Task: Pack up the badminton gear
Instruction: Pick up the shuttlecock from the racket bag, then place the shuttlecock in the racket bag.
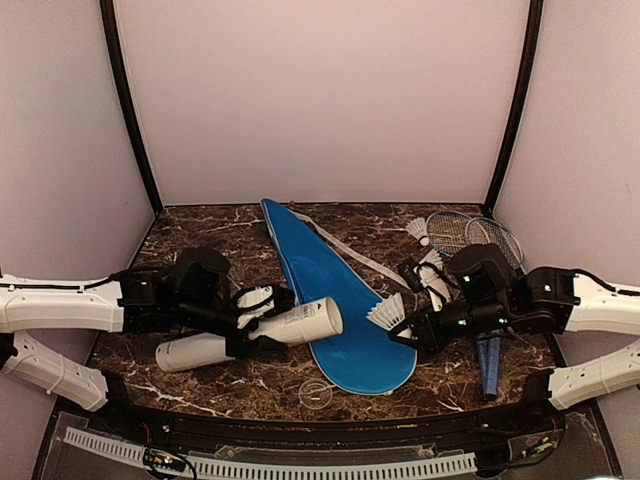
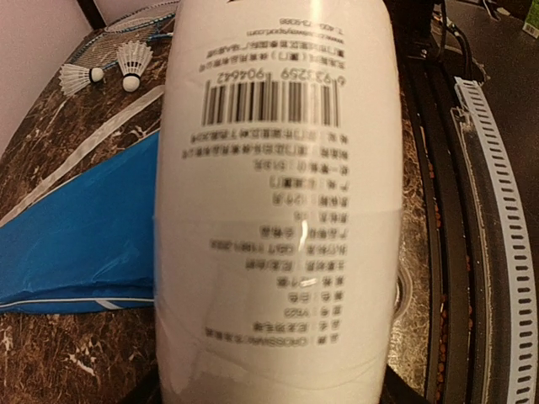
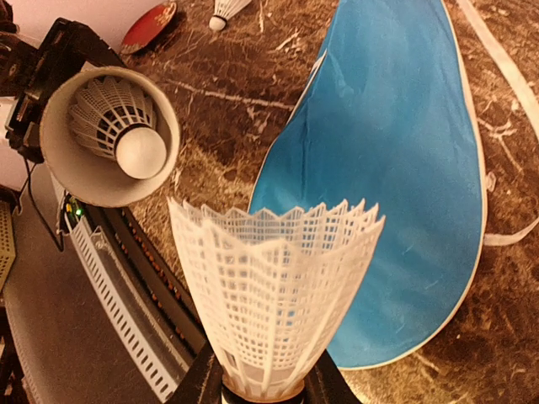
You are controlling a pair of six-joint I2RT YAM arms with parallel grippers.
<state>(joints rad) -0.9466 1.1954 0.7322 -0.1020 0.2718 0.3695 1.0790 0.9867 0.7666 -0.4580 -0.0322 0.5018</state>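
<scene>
Step in hand, as I read it: loading shuttlecocks into the tube

Left gripper [image 1: 252, 318] is clamped round the long white printed cardboard tube [image 1: 300, 322], near left, lying roughly level with its open mouth facing right. One white mesh-skirted shuttlecock [image 3: 126, 135] already sits inside, cork outward.

Right gripper [image 3: 265, 391] pinches a white mesh-skirted shuttlecock [image 3: 274, 286] at its cork end, fingers tight on either side of the base. The skirt points towards the mouth but stops short of it, near the near-right edge of the big blue racket-shaped cover [image 1: 340, 300].

Two loose shuttlecocks [image 2: 80, 78] and the two thin rackets [image 1: 470, 235] wait far right.

Next move, I judge: hold the tube steady, bring the skirt onto the tube's axis, push in over the seated cork, and release only once it is past the rim
</scene>
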